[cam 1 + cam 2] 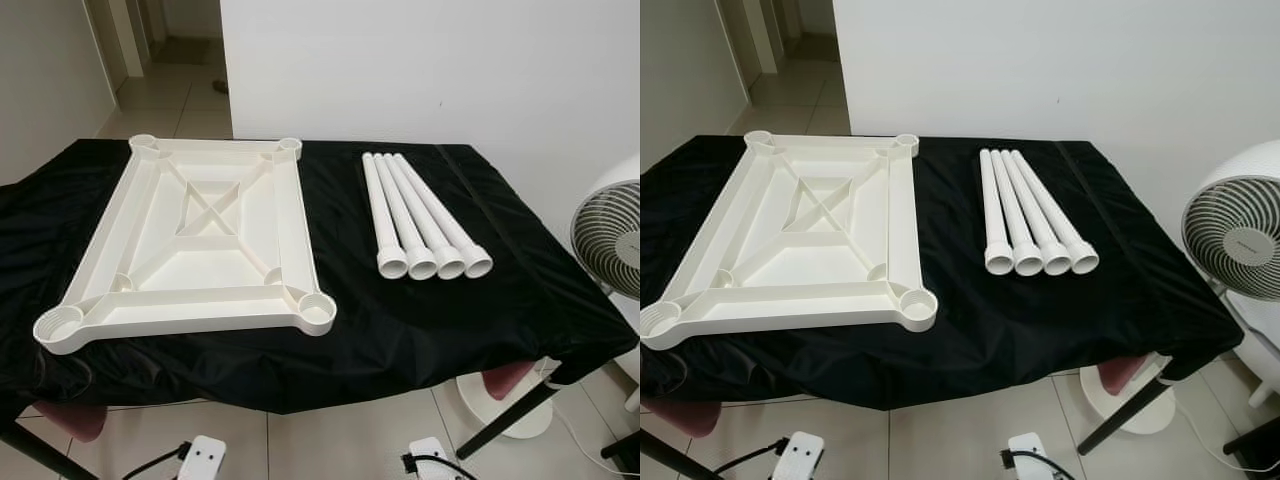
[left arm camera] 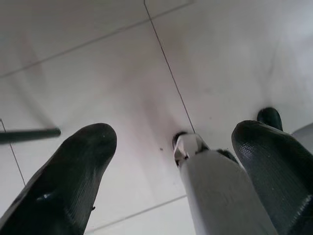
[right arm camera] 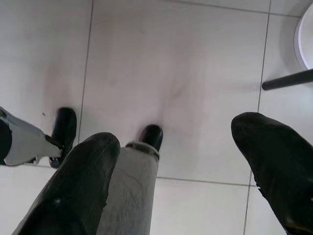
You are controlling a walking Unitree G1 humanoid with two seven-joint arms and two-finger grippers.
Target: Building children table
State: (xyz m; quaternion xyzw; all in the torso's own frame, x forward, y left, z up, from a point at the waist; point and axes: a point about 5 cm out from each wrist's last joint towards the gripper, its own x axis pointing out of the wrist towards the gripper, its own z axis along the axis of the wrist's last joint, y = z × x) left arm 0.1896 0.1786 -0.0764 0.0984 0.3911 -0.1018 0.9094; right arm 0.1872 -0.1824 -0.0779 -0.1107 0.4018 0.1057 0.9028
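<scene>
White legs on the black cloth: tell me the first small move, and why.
Probably raise the right gripper toward the nearest of the four white legs. Both grippers hang open over the floor tiles, the left gripper too; the tabletop lies underside up, corner sockets bare.

On the tabletop (image 1: 520,290) the upturned table panel (image 1: 195,240) lies to the left, four legs (image 1: 425,215) side by side to its right; a fan (image 1: 1240,240) stands beyond the right edge.

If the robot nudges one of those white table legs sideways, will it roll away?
Probably. Each table leg is a smooth round tube lying flat on the black cloth, so it could roll. It looks hollow, likely light and stiff. Neighbouring legs touch, so they may shift together.
</scene>
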